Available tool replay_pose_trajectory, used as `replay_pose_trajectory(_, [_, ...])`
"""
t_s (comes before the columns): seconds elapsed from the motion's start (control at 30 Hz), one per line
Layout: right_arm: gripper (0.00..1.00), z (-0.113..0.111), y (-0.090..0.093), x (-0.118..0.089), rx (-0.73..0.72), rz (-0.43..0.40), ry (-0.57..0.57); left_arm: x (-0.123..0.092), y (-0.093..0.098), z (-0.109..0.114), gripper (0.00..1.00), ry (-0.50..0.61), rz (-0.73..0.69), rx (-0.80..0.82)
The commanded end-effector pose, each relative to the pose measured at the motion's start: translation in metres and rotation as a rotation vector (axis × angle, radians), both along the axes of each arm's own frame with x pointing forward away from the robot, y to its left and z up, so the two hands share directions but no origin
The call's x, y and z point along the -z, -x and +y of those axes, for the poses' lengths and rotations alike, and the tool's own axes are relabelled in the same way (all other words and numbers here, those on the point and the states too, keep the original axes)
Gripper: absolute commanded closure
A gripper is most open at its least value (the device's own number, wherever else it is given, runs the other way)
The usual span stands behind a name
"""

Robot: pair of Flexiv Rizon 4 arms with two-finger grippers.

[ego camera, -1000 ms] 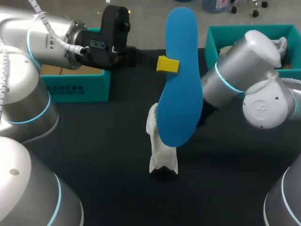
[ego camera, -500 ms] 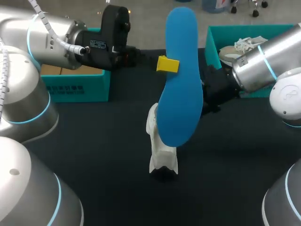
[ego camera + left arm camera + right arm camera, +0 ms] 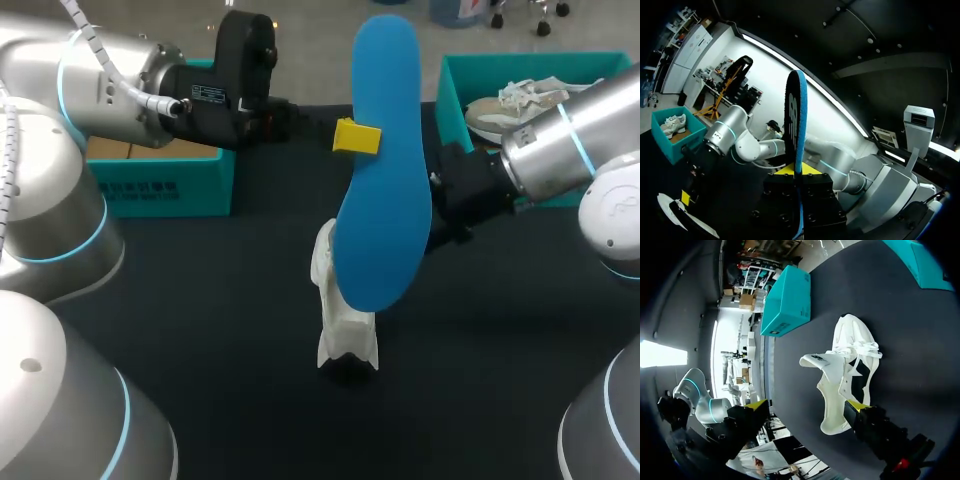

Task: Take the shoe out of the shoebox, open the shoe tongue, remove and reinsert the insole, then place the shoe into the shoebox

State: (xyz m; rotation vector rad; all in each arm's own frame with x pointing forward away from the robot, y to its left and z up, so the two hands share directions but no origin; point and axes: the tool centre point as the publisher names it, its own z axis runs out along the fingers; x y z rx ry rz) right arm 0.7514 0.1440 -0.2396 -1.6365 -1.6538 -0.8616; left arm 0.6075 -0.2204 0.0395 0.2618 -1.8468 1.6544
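Right arm [image 3: 560, 150] pulled back, left end effector [image 3: 362, 138] pinching blue insole [image 3: 385, 210] upright

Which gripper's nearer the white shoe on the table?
Right. The right gripper is beside the white shoe, jaws open; left gripper is raised clear of it, holding the blue insole.

left pincer [image 3: 798, 176] — clamped on blue insole [image 3: 794, 120], upright, edge-on | teal shoebox [image 3: 684, 145] — well ahead

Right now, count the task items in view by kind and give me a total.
Shoes: 2 (loose shoe, boxed shoe)
Insoles: 1 (blue insole)
Teal boxes: 2 (left box, right box)
Total: 5
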Motion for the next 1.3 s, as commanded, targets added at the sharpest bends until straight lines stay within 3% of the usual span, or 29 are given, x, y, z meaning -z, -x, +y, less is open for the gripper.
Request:
replay_pose_trajectory(0.03, [0.0,-0.008,-0.01,-0.015,-0.018,-0.001,-0.132,0.0,0.0,-0.001,1.0,0.0,-0.001,0.0])
replay_pose_trajectory(0.33, [0.0,-0.024,-0.028,-0.075,0.003,-0.044,-0.335,0.0,0.0,-0.001,1.0,0.0,-0.001,0.0])
replay_pose_trajectory(0.7, [0.0,-0.043,-0.032,-0.129,0.1,-0.038,-0.4,0.0,0.0,-0.001,1.0,0.0,-0.001,0.0])
replay_pose_trajectory(1.07, [0.0,-0.043,-0.031,-0.135,0.075,-0.039,-0.4,0.0,0.0,-0.001,1.0,0.0,-0.001,0.0])
replay_pose_trajectory(1.17, [0.0,-0.043,-0.031,-0.135,0.075,-0.039,-0.4,0.021,-0.011,0.003,1.0,0.003,-0.296,-0.023])
replay_pose_trajectory(1.3, [0.0,-0.043,-0.031,-0.135,0.075,-0.039,-0.4,0.037,-0.024,0.005,1.0,0.024,-0.494,-0.116])
